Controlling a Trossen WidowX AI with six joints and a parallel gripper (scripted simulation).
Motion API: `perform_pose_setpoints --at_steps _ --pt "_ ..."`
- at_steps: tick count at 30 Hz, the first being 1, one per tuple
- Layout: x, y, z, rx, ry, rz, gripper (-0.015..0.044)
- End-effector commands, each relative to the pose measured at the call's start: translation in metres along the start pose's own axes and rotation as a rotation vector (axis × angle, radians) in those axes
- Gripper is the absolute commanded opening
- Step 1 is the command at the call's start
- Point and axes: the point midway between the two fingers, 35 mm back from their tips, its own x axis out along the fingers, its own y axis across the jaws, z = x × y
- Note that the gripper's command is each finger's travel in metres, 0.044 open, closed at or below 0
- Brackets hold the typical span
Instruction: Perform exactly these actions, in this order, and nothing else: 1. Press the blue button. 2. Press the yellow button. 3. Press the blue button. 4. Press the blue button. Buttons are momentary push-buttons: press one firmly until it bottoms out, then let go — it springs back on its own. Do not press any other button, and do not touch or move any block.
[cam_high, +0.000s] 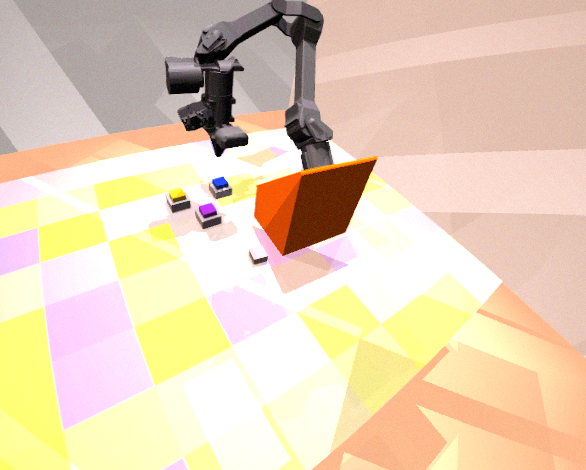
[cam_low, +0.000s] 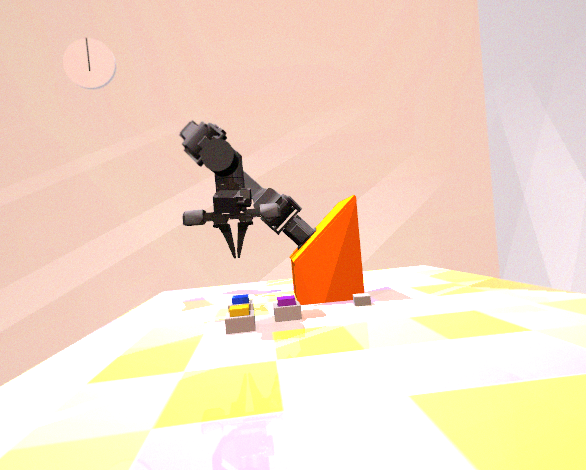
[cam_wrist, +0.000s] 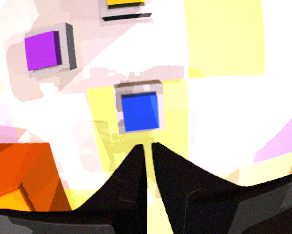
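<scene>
- Yellow button (cam_high: 177, 195) (cam_low: 239, 310) (cam_wrist: 126, 2): nearest in the exterior view. Its cap stands proud of its housing, so it is not being pressed.
- Purple button (cam_high: 207, 210) (cam_low: 286, 301) (cam_wrist: 42, 51): beside the yellow one, cap raised. It is outside the sequence; keep the approach path off it.
- Block (cam_high: 258, 255) (cam_low: 361, 299): small and pale, near the wedge and well apart from the fingers. It must not be touched.
- Blue button (cam_high: 220, 182) (cam_low: 240, 299) (cam_wrist: 140, 111): behind the yellow one, upright on the table, cap raised and within reach.
- Gripper (cam_high: 218, 154) (cam_low: 237, 257) (cam_wrist: 147, 151): above the table, pointing down, fingers nearly together with nothing between them. This likely gives a narrow, stiff tip for pressing a small cap. The blue button is probably the target; the tips need aligning over its cap before descent. An off-centre press could slip onto the housing. Completed presses cannot be counted, since the caps spring back.
- Wedge (cam_high: 320, 210) (cam_low: 327, 270) (cam_wrist: 25, 165): orange, beside the arm (cam_high: 306, 70) (cam_low: 215, 152), which arches clear above the buttons.
- Clock (cam_low: 90, 62): on the far wall, irrelevant to the work.
</scene>
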Motion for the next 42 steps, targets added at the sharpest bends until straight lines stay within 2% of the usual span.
perform_pose_setpoints --at_steps 1,4,31,42 --pt "0.033 0.0 -0.004 -0.001 0.005 -0.001 0.002" --pt "0.051 -0.001 -0.006 -0.001 0.005 -0.007 0.002" --pt "0.084 -0.002 -0.006 -0.001 0.005 -0.008 0.002" --pt "0.085 -0.002 -0.007 -0.001 0.005 -0.009 0.002"
